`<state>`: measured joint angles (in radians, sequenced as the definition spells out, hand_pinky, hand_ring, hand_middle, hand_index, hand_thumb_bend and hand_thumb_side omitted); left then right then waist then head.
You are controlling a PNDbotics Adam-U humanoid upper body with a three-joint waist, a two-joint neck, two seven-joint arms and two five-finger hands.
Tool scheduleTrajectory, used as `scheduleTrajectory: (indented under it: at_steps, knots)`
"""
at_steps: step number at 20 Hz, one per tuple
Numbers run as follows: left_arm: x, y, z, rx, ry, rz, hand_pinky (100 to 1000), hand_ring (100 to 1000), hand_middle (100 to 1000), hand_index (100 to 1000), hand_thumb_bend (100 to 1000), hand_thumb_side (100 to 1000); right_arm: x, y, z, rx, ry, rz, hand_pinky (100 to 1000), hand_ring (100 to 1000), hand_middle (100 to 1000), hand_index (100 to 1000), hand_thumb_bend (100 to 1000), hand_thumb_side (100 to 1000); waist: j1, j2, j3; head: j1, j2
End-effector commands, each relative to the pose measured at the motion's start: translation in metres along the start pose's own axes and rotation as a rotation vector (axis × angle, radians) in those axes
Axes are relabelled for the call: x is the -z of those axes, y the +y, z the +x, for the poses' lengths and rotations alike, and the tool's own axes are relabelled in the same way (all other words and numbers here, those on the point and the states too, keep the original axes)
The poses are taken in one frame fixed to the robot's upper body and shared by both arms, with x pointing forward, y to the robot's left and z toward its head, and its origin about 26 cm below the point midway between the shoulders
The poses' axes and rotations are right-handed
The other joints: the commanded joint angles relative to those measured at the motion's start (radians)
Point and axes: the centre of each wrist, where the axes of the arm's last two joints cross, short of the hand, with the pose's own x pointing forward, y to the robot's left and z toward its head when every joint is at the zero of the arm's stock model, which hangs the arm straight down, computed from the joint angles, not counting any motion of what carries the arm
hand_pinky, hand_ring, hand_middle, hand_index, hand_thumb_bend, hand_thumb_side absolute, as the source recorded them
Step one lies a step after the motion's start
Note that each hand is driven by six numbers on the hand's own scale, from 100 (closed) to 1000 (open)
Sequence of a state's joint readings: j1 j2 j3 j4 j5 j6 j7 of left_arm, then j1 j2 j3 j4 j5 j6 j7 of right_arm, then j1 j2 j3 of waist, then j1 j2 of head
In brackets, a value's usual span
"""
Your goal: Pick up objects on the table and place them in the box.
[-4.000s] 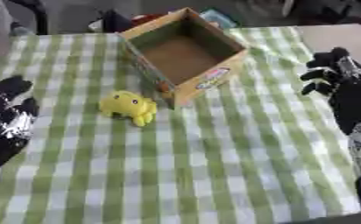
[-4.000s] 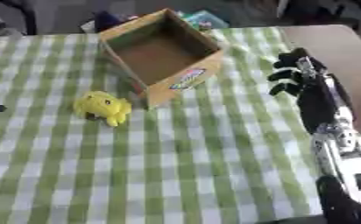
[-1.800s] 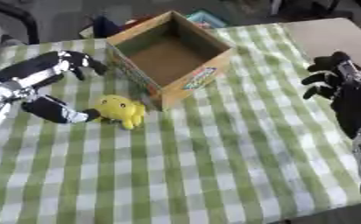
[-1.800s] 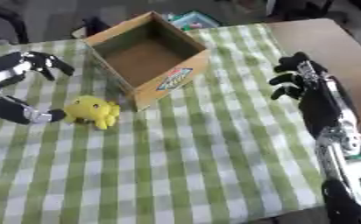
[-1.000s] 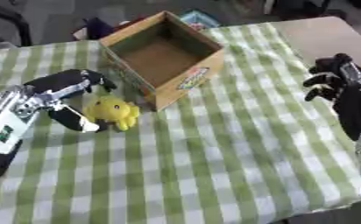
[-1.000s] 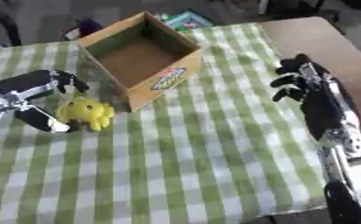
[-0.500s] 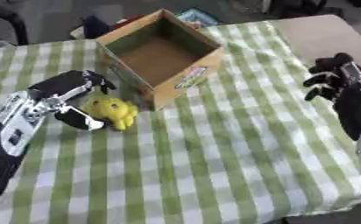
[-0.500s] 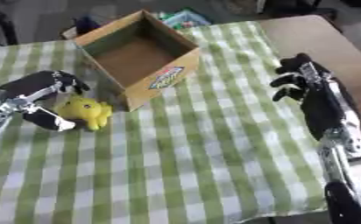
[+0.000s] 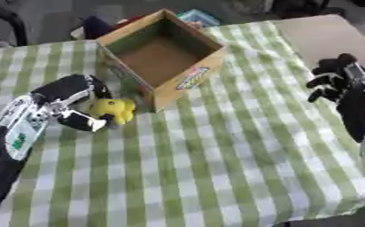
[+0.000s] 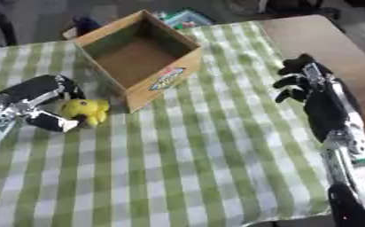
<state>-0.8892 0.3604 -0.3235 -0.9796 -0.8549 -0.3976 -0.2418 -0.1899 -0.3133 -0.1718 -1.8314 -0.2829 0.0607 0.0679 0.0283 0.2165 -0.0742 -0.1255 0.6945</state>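
Cupping the yellow toy [image 9: 114,111] from its left, the left hand [image 9: 65,101] has fingers above and thumb below, not clearly clamped; the toy lies on the checked cloth [image 9: 216,150] just beside the cardboard box [image 9: 161,56]. Risk: lifting on a partial wrap could squirt the soft toy out against the box wall. Right hand [image 9: 337,80] idles curled, holding nothing.
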Motion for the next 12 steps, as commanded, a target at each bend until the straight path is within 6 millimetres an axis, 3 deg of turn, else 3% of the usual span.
scheduleTrajectory:
  at_steps: [1, 7, 8, 9, 12]
  knots:
    - [-0.005, 0.020, -0.006, 0.022, 0.007, 0.063, 497, 577, 267, 447, 192, 214, 0.003, -0.002, 0.008, -0.025, -0.023, 0.009, 404, 559, 587, 688, 100, 676, -0.002, -0.016, 0.002, -0.001, 0.011]
    - [-0.015, 0.050, -0.006, 0.048, -0.012, 0.140, 475, 556, 238, 414, 229, 204, 0.002, -0.003, 0.008, -0.028, -0.021, 0.007, 404, 559, 588, 688, 100, 673, 0.000, -0.020, 0.008, -0.005, 0.012]
    - [-0.017, 0.058, -0.005, 0.055, -0.016, 0.158, 473, 551, 235, 413, 154, 253, 0.002, -0.003, 0.008, -0.029, -0.021, 0.008, 404, 559, 588, 688, 100, 675, 0.000, -0.021, 0.008, -0.006, 0.012]
    - [-0.019, 0.067, -0.004, 0.065, -0.020, 0.185, 473, 548, 235, 413, 244, 192, 0.002, -0.004, 0.008, -0.031, -0.020, 0.007, 404, 559, 588, 688, 100, 671, 0.001, -0.021, 0.008, -0.006, 0.011]
    - [-0.024, 0.093, -0.002, 0.082, -0.019, 0.263, 472, 543, 234, 402, 252, 178, 0.002, -0.004, 0.008, -0.033, -0.020, 0.012, 404, 559, 588, 688, 100, 665, 0.003, -0.024, 0.002, -0.002, 0.010]
